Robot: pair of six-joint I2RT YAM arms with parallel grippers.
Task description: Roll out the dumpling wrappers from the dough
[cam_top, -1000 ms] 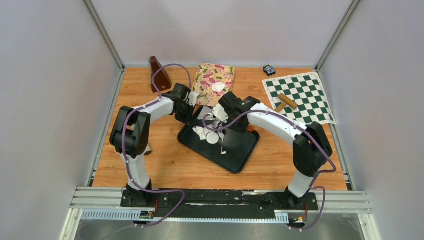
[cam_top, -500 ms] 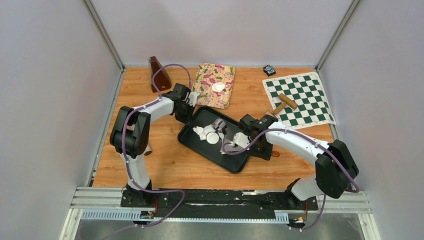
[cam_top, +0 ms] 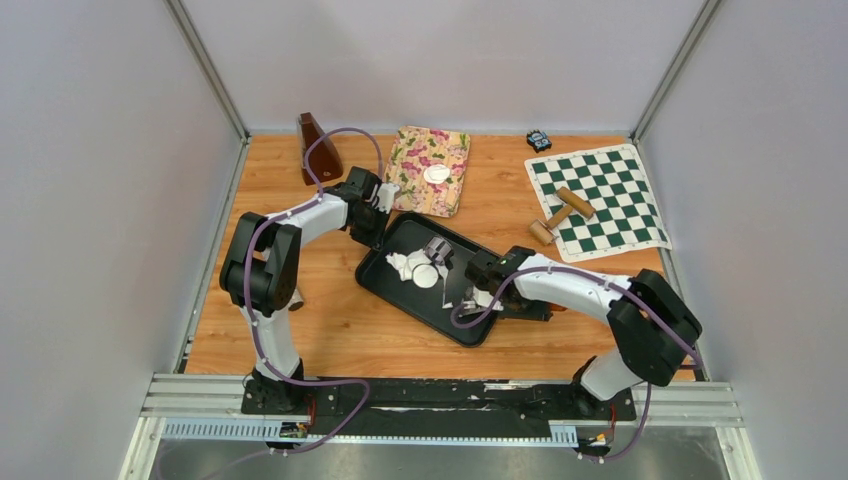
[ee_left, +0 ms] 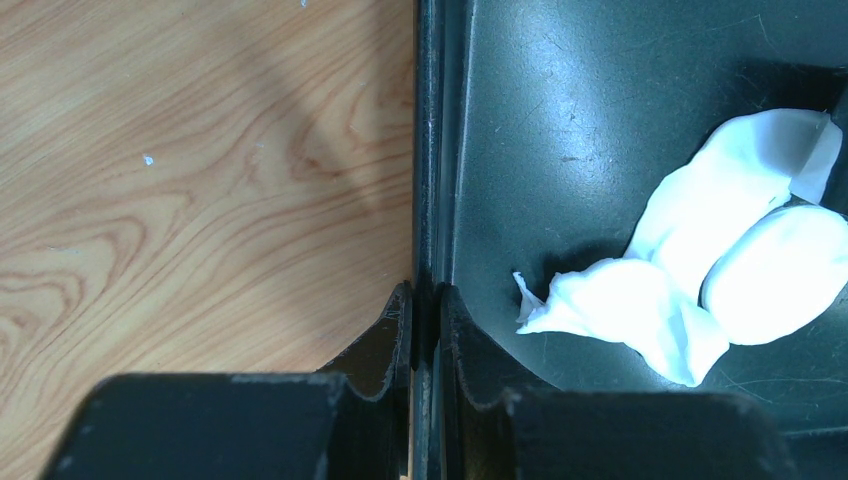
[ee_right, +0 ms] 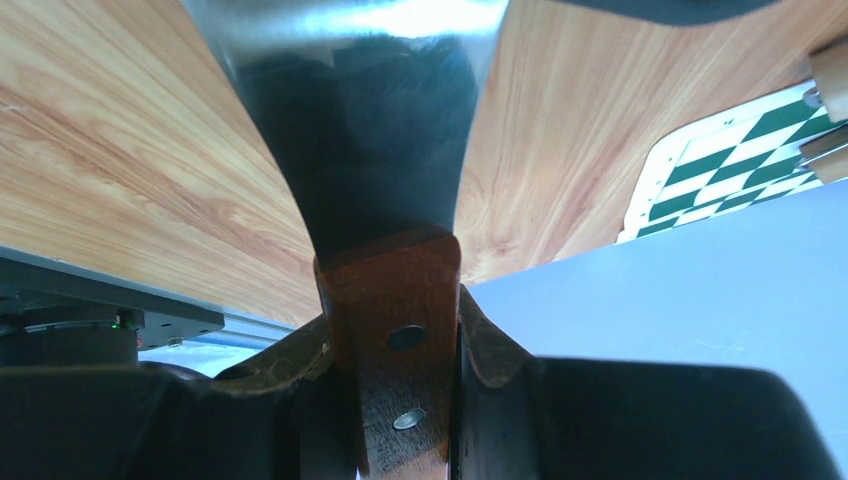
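A black tray (cam_top: 480,325) holds an irregular white dough lump (cam_top: 404,265), one round dumpling wrapper (cam_top: 426,277) and a metal ring cutter (cam_top: 437,250). Another wrapper (cam_top: 436,174) lies on the floral cloth (cam_top: 420,190). My left gripper (cam_top: 384,225) is shut on the tray's far-left rim (ee_left: 428,150), with dough (ee_left: 640,310) just inside the tray. My right gripper (cam_top: 492,300) sits low at the tray's right side. It is shut on the wooden handle (ee_right: 395,330) of a metal-bladed scraper (ee_right: 360,130), whose blade points away from the wrist.
A brown pyramid-shaped metronome (cam_top: 319,148) stands at the back left. A green chessboard mat (cam_top: 598,195) at the back right carries a wooden rolling pin (cam_top: 560,214). A small black device (cam_top: 539,139) lies behind it. Grey walls enclose three sides.
My right arm has swung from above the tray's far side down to its near right side, still holding the scraper. The left arm and the tray have stayed put.
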